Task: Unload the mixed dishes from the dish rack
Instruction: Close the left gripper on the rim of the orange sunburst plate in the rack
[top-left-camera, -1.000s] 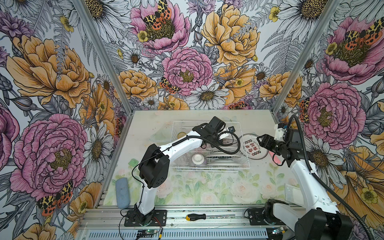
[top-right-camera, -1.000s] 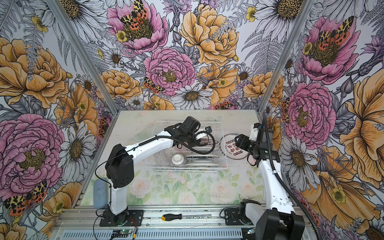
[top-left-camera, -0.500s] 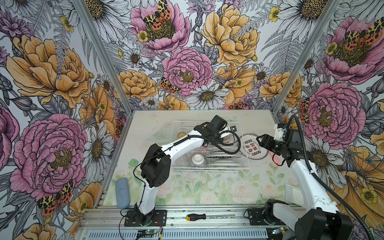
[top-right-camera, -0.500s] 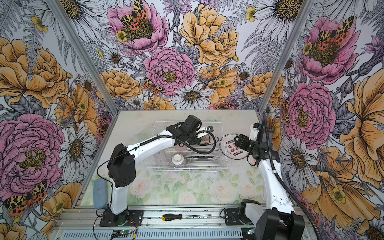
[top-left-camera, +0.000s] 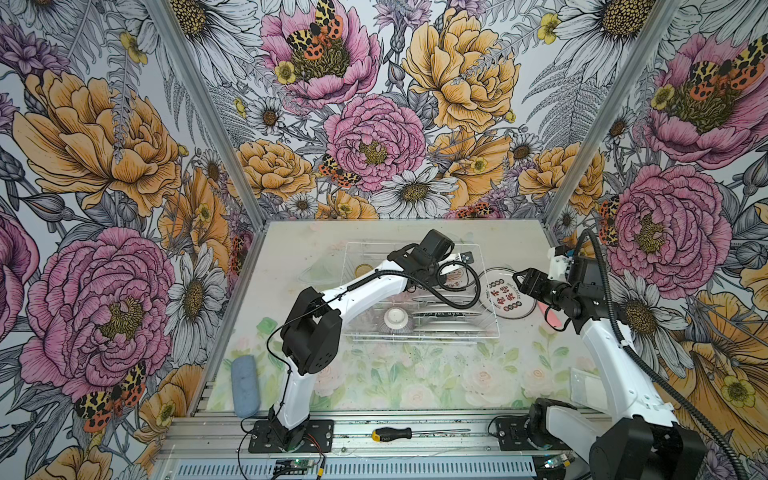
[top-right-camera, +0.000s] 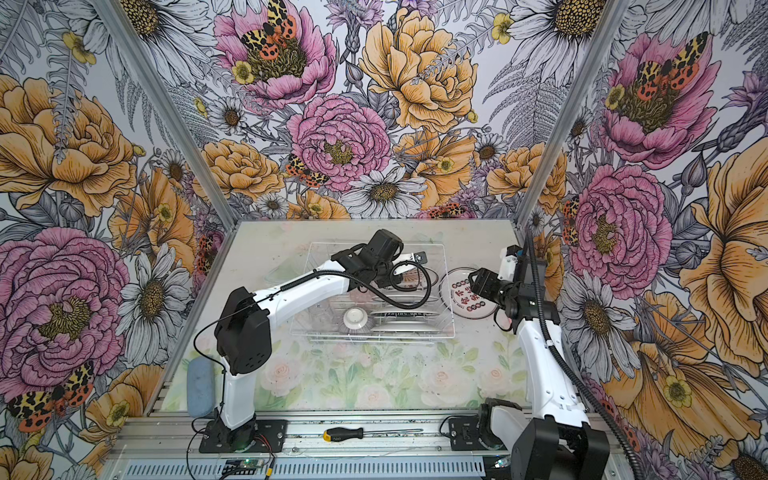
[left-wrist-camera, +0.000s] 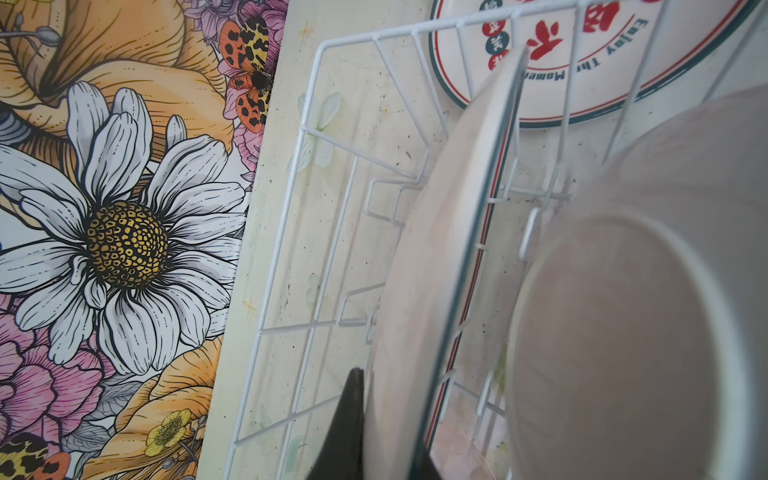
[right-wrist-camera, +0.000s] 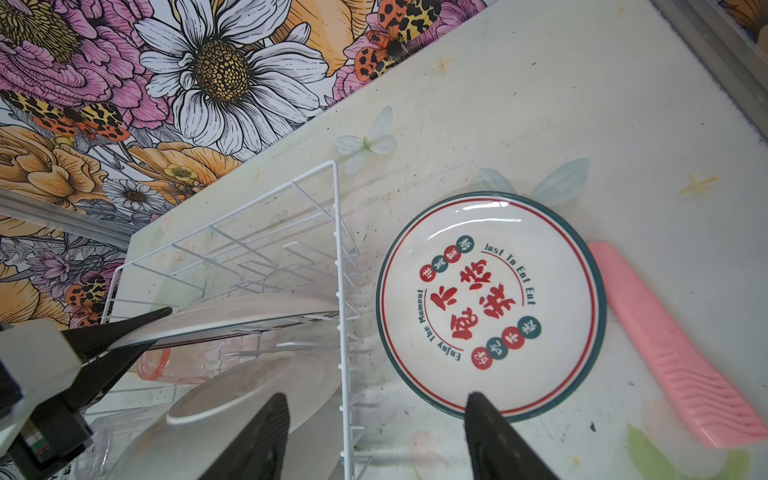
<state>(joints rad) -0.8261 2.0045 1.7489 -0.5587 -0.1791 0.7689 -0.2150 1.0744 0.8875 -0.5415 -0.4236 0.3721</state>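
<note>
Bright, even light, faint soft shadows, top views sharp, near plate (left-wrist-camera: 432, 270) blurred in left wrist view

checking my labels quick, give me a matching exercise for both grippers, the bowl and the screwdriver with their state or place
1 left gripper
2 right gripper
3 bowl
4 screwdriver

a on the front rail
b upside down in the rack
c open, above the flat plate
d shut on an upright plate

Pairs: 1-d, 2-c, 3-b, 4-a
</note>
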